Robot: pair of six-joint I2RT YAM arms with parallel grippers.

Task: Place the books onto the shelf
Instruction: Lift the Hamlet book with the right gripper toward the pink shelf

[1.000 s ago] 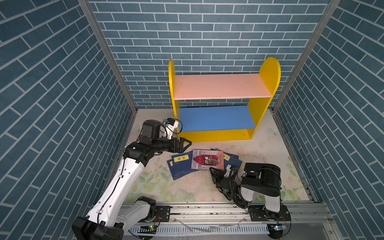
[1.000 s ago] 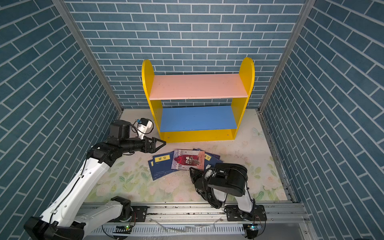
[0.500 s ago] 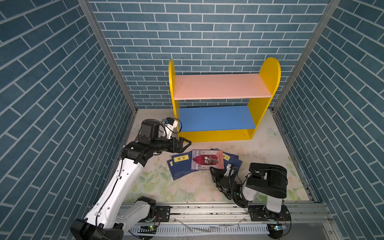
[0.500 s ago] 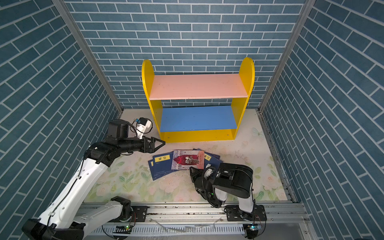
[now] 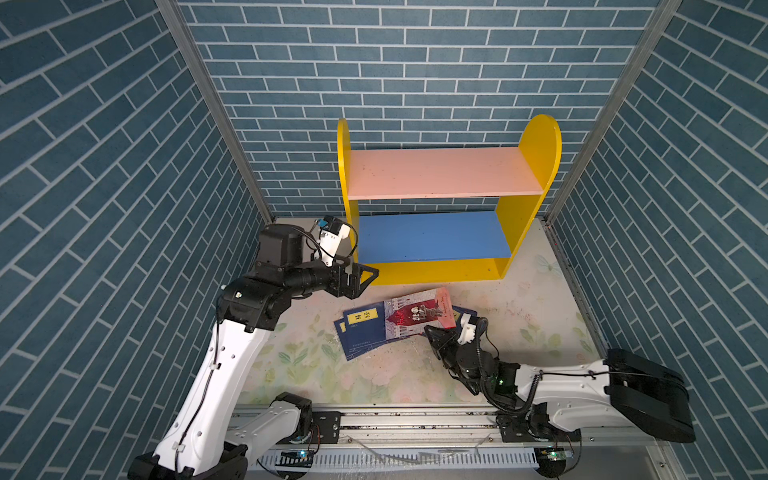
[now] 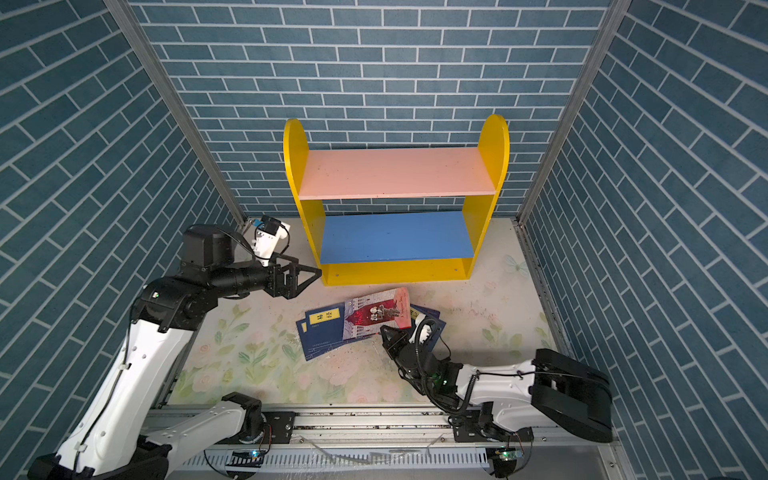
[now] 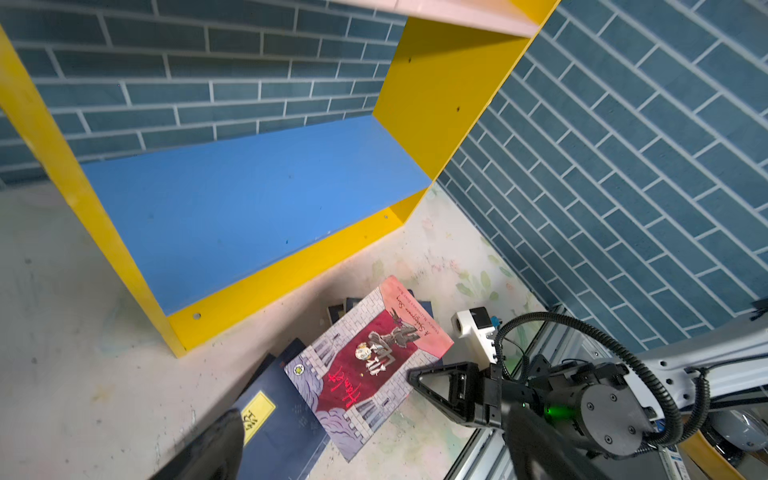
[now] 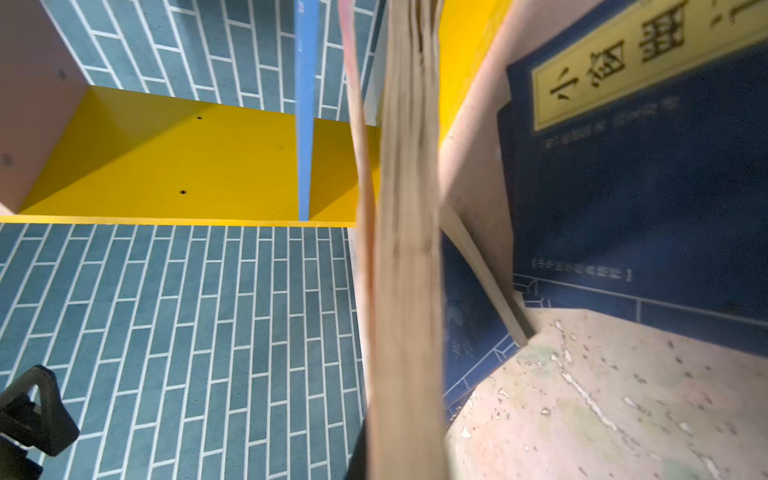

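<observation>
Fig. note, my view from above: books [image 5: 365,332] overlapping on table [image 5: 519,307], before shelf [image 5: 436,270]; left gripper [image 5: 368,278] behind-left of books, right gripper [image 5: 430,332] at their right edge.

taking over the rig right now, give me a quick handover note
Left gripper: open, empty, hovering by the shelf's left front corner.
Right gripper: shut on the near edge of the illustrated book, which tops the pile.
Navy books: fanned out on the floor in front of the shelf, under the illustrated one.
Done: nothing shelved; pink board and blue board are bare.
Left: every book, starting with the gripped one.
</observation>
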